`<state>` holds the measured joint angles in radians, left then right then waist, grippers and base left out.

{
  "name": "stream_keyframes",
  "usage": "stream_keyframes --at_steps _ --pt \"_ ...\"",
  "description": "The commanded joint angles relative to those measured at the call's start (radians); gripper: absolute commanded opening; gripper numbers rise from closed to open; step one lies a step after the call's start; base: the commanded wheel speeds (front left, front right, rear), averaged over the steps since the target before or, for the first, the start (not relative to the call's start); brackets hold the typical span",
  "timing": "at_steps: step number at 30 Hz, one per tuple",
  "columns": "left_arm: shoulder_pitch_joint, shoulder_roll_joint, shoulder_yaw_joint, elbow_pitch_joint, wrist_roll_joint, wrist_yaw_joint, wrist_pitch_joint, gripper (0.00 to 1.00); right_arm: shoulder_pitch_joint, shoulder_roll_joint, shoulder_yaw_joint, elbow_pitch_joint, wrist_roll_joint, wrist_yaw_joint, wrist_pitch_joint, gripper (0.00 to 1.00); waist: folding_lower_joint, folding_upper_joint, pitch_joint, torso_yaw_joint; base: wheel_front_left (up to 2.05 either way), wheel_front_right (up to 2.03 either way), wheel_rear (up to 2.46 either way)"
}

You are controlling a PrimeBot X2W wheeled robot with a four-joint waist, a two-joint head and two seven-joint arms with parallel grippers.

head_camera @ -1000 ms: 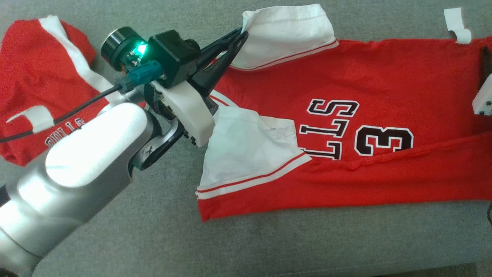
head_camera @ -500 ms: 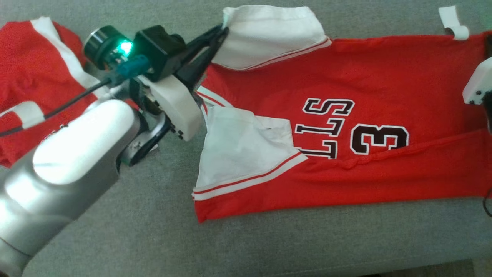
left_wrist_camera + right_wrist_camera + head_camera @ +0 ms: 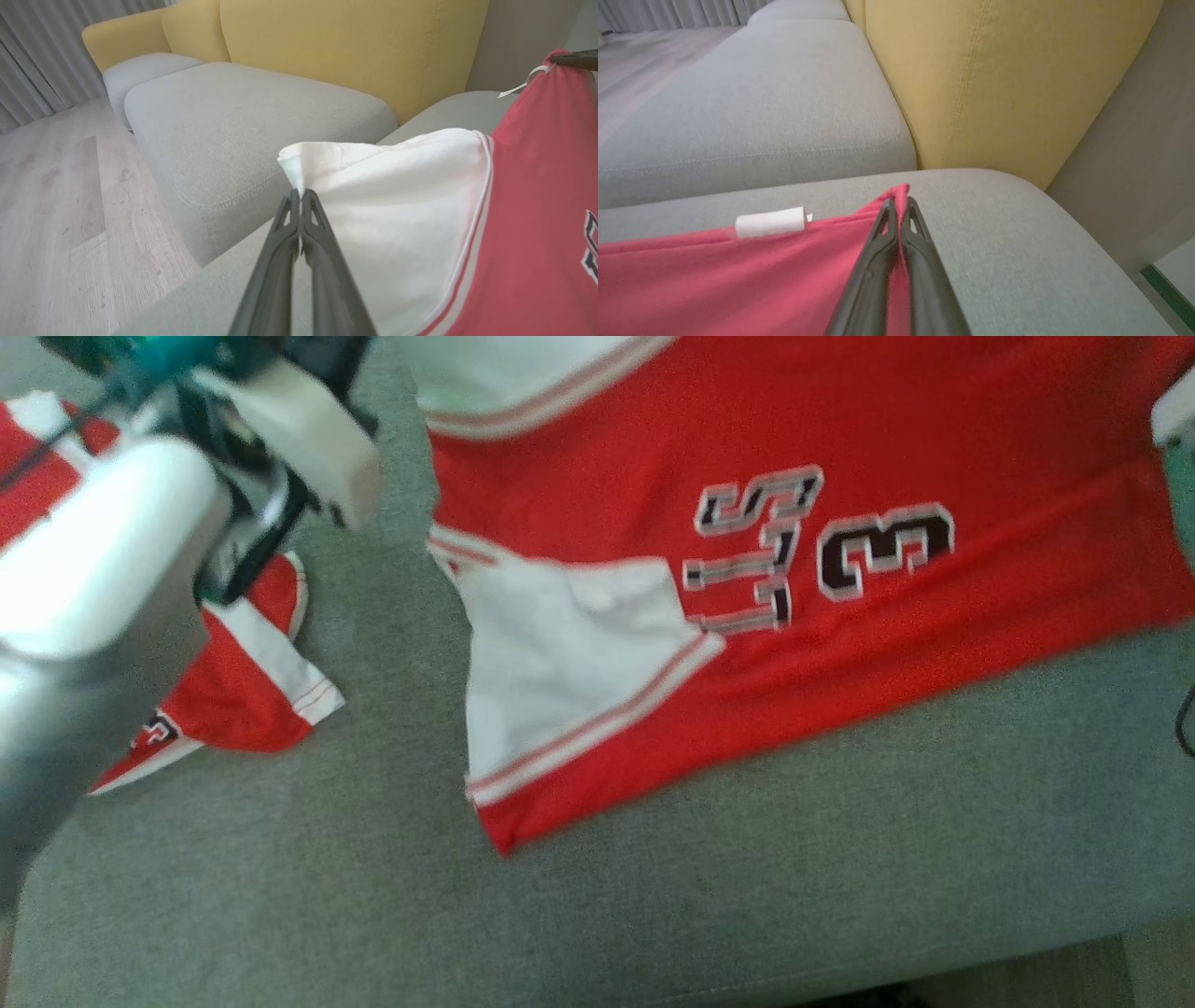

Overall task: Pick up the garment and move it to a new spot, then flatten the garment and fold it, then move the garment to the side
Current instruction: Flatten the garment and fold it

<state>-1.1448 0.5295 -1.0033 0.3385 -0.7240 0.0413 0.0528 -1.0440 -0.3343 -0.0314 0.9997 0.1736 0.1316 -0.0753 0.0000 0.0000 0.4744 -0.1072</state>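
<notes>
Slippage is the main risk. The red jersey with white sleeves and black lettering (image 3: 840, 644) spreads across the upper right of the head frame on the grey fabric sofa cushion (image 3: 653, 896). The left claw (image 3: 299, 193), at the centre of its wrist frame, is clenched on the very tip of 1 white sleeve (image 3: 397, 210). The right claw (image 3: 899, 201) is clenched on the pointed red hem corner (image 3: 903, 189). Both bites look shallow, so a hard pull could tear cloth free. An uneven lift could leave the lower sleeve folded over the chest. A drift toward the frame's left could drag it onto the second red-and-white garment (image 3: 243, 700).
</notes>
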Motion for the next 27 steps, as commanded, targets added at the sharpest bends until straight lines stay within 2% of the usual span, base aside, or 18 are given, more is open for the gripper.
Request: stream_keyframes --at_steps 1,8,15,21,27 --pt "-0.084 0.017 0.058 0.019 0.019 -0.007 -0.023 0.00 -0.039 -0.007 0.019 -0.038 0.023 -0.001 -0.016 0.00 0.0000 0.0000 0.012 -0.011 0.00 0.00 0.00" --pt "-0.212 -0.057 0.079 0.199 0.055 -0.043 -0.138 0.00 -0.109 -0.004 0.044 -0.046 0.080 -0.001 -0.061 0.00 0.0000 0.0000 0.037 -0.024 0.00 0.00 0.00" --pt "-0.228 -0.121 0.050 0.330 0.070 -0.093 -0.214 0.00 -0.099 -0.001 0.087 -0.029 0.134 -0.001 -0.092 0.00 0.0000 0.0000 0.028 -0.013 0.00 0.00 0.00" --pt "-0.175 -0.137 0.013 0.378 0.061 -0.130 -0.236 0.00 -0.024 -0.035 0.147 -0.027 0.204 -0.001 -0.099 0.00 0.0000 0.0000 -0.005 0.003 0.00 0.00 0.00" --pt "-0.096 -0.112 -0.014 0.341 0.042 -0.147 -0.244 0.00 0.061 -0.071 0.235 -0.071 0.294 -0.001 -0.071 0.00 0.0000 0.0000 -0.052 0.008 0.00 0.00 0.00"
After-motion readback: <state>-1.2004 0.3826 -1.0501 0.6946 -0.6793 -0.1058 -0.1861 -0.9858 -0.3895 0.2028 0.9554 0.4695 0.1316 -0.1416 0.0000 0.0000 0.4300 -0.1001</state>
